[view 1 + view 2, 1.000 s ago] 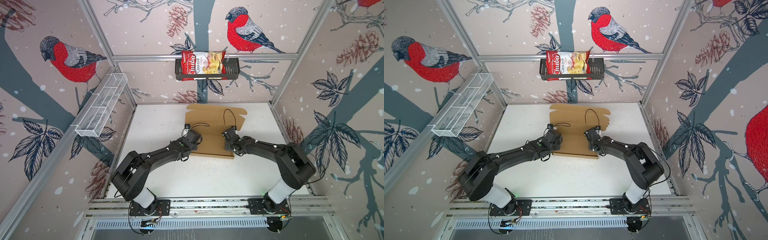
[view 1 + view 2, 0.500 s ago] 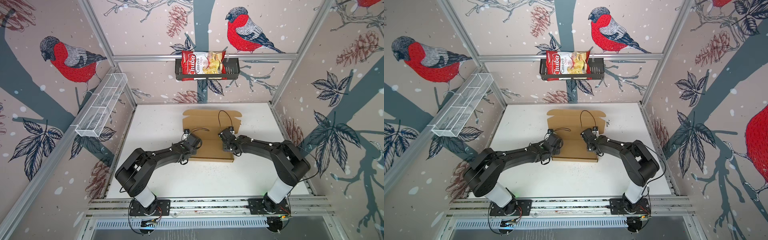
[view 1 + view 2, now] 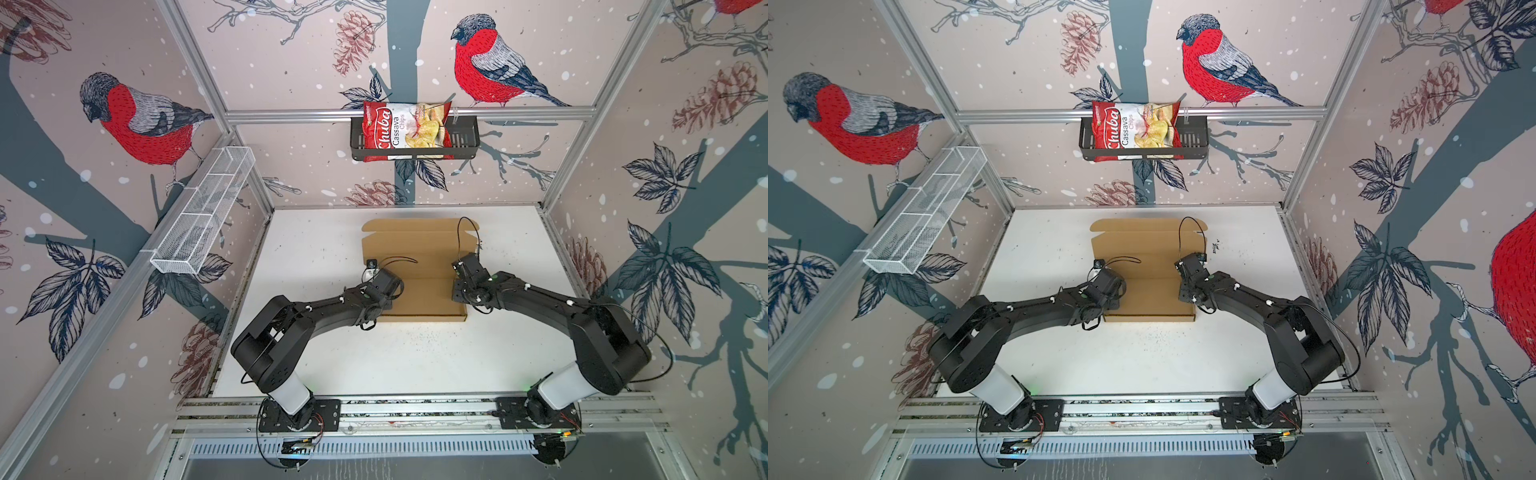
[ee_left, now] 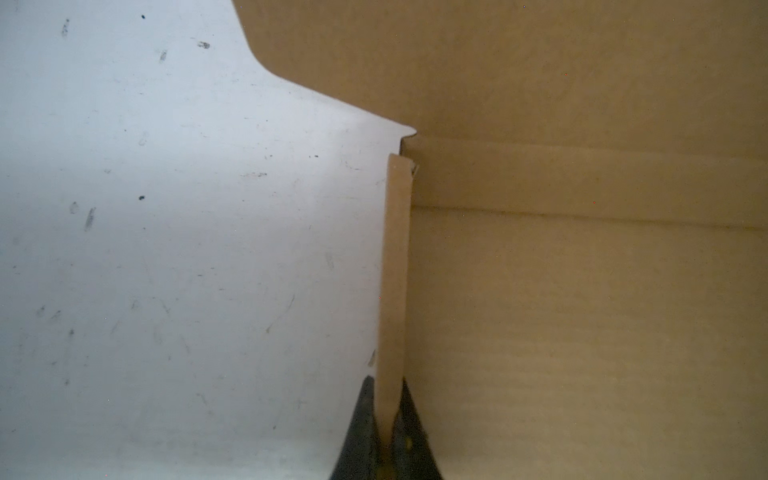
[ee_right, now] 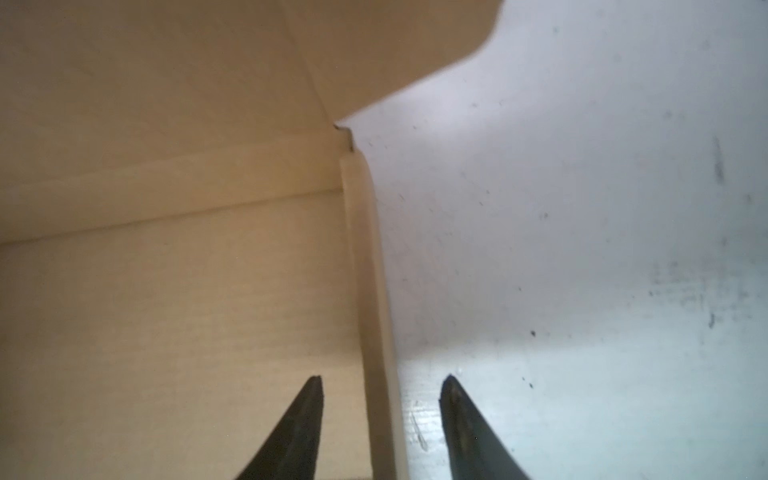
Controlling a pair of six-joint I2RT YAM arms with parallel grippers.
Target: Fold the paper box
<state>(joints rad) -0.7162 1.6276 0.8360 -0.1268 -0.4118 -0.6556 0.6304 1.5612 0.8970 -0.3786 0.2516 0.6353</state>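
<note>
**A:** What is nearest?

**B:** The rail (image 3: 415, 409), with both arm bases bolted to it. From there the arms reach out over the white bench (image 3: 316, 257).

**A:** And the box?

**B:** The box (image 3: 415, 266) sits on the bench at about mid-width, between the two wrists, in both top views (image 3: 1144, 266). Its near half is a shallow tray with the front and side walls standing up. The lid lies open beyond that, pointing at the back wall.

**A:** Left claw?

**B:** The left claw (image 4: 388, 405) is closed on the box's left side wall. The wrist view shows one finger (image 4: 363, 428) outside the wall and the other inside, with the cardboard pinched between them.

**A:** Right claw?

**B:** The right claw (image 5: 382, 380) is open and grips nothing. It straddles the right side wall: one finger (image 5: 299, 428) is over the tray floor, the other over the bench. There is a gap between each tip and the wall.

**A:** Farther back?

**B:** The lid's far edge has rounded corner flaps and stops short of the back wall. A white wire tray (image 3: 203, 212) hangs on the left wall. On the back wall a black basket (image 3: 465, 141) holds a red chips bag (image 3: 405, 131), well apart from the box.
</note>
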